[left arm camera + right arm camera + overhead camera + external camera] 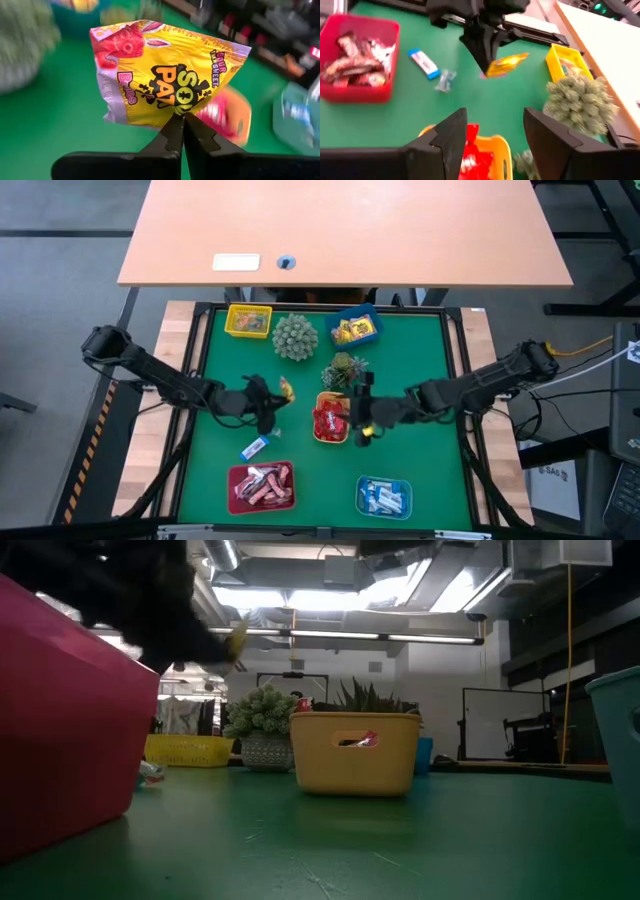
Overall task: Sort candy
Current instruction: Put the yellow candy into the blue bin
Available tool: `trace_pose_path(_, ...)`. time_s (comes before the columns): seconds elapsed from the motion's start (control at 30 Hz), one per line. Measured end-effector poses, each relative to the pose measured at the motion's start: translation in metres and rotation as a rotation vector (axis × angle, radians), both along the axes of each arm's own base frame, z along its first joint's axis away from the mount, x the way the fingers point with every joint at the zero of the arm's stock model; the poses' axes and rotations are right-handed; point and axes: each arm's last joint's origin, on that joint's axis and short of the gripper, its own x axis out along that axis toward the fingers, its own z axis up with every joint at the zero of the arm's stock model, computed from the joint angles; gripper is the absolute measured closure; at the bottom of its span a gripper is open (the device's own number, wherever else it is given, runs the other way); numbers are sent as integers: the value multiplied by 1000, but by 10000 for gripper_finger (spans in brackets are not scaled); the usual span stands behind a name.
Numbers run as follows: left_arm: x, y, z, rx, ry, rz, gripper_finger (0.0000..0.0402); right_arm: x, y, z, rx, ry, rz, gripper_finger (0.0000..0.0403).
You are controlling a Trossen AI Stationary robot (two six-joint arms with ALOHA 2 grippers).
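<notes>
My left gripper [274, 402] is shut on a yellow candy packet [165, 75], held above the green mat left of the orange tray [322, 438]. The packet also shows in the high view [287, 388] and the low view [237, 640]. My right gripper [495, 125] is open and empty over the orange tray [497, 150], which holds red candies [328, 420]. A blue-white candy [255, 447] lies on the mat, with a small pale one [445, 80] beside it. My left gripper pinches the packet's edge [175, 111] between its two fingertips. The fingers come roughly level from the table's left side. The packet stands out beyond the fingertips, lifted clear of the mat [237, 640].
A red tray [236, 502] of brown-pink candies and a blue tray [360, 502] of blue-white candies stand near the front. A yellow tray [232, 321], a blue tray [372, 315] of yellow candies and two spiky plant balls [295, 337] [345, 370] stand at the back.
</notes>
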Motion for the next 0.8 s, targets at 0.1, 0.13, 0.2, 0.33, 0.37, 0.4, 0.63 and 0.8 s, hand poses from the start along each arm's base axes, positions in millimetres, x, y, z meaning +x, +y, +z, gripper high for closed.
trace_pose_path(0.1, 5, 3, 11, 76, -96, 40, 401, 16, -12, -2, 67, -54, 7, 207)
trace_pose_path(0.13, 6, 4, 14, 98, -124, 56, 401, 21, -16, -1, 85, -81, 4, 207)
trace_pose_path(0.2, 7, 6, 20, 147, -163, 85, 401, 30, -22, -5, 98, -101, -5, 207)
trace_pose_path(0.33, 10, 11, 26, 200, -209, 126, 401, 50, -35, -9, 125, -205, -34, 207)
trace_pose_path(0.37, 11, 12, 27, 199, -215, 133, 401, 55, -38, -9, 132, -245, -43, 207)
trace_pose_path(0.4, 11, 13, 27, 200, -217, 138, 401, 59, -41, -9, 131, -273, -50, 207)
trace_pose_path(0.63, 12, 19, 28, 219, -220, 155, 401, 83, -64, -23, 126, -372, -109, 207)
trace_pose_path(0.8, 13, 19, 29, 214, -229, 143, 401, 93, -79, -35, 120, -382, -149, 207)
